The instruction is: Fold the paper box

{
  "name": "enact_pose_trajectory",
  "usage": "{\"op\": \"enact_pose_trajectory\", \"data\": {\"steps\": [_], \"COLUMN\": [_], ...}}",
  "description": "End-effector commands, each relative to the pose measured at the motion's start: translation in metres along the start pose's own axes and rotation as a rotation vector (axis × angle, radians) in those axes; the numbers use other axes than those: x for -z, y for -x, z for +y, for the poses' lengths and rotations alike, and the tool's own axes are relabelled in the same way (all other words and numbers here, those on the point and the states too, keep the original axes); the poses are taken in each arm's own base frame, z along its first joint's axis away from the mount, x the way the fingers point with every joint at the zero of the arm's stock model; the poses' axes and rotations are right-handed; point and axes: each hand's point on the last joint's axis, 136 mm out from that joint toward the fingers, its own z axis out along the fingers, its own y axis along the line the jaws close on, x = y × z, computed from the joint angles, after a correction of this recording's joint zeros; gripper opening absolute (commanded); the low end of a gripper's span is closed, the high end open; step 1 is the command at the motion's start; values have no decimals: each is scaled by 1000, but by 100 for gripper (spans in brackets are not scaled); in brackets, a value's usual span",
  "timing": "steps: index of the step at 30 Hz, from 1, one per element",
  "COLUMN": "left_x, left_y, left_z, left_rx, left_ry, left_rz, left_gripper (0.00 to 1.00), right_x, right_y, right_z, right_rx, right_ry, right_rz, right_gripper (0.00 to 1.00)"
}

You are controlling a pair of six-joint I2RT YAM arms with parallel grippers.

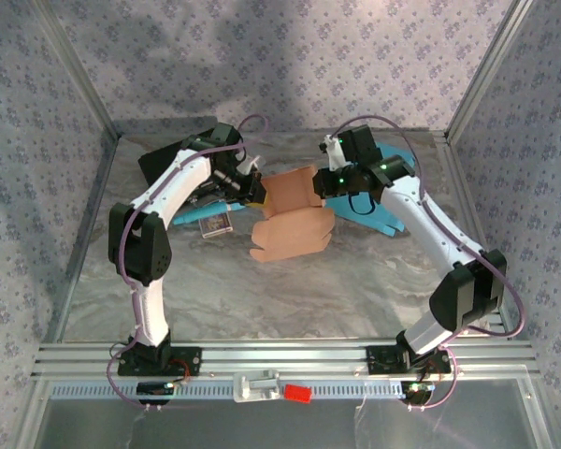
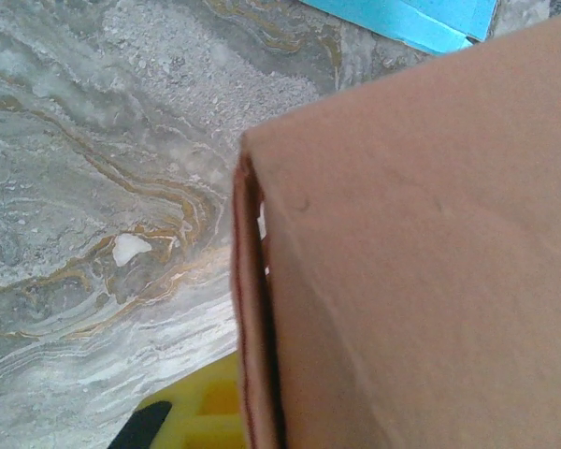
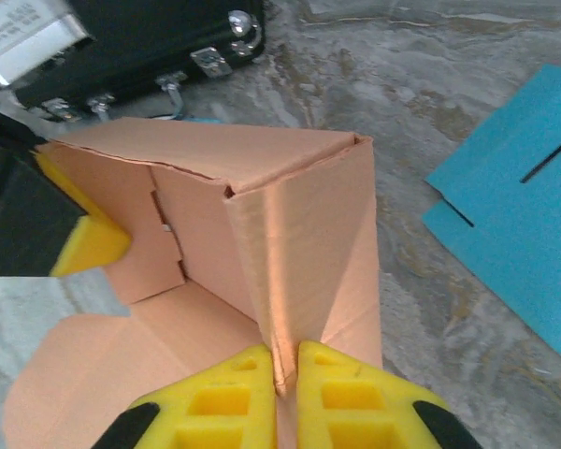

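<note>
Right pincer (image 3: 282, 372): clenched on the upright edge of one wall of the box (image 3: 299, 224). Left pincer (image 1: 253, 191): clenched on the opposite wall, at the box's 9 o'clock in the top view. One yellow finger (image 2: 198, 419) lies just beside that wall's edge. The box stands open at mid-worktop (image 1: 355, 281), with flaps spread toward 6 o'clock. Blue sheet (image 3: 528, 215): flat at the box's 3 o'clock. Black case (image 3: 140, 42): at 10 o'clock.

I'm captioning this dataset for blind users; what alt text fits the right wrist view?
The right gripper pinches the near corner of a half-folded tan paper box, while the left gripper's yellow fingertip touches its left wall. A black case and a blue cardboard sheet lie on the marble table.
</note>
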Motion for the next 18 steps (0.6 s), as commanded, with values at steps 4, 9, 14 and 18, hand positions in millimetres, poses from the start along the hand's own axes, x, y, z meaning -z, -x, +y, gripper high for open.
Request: {"op": "enact_pose_trajectory", "data": {"steps": [4,9,14,18], "left_x": [7,6,5,4], "left_y": [1,0,-1,-2], "left_z": [-27,-28,-27,-27], "left_rx": [-51,-52,-50,-51], "left_ry": [-81,-79,-75,-78], "left_rz": [-12,-8,-2,1], "left_gripper": [0,0,0,0], "right_x": [-6,-7,-6,-3], "right_y": [-8,-9,-5,7], "right_z": [-17,-13,-6,-7], "right_rx": [27,45,-14,-59], "right_ry": [-259,-341,-231,-113], "right_rz": [46,34,18,0], "right_gripper": [0,0,3,14]}}
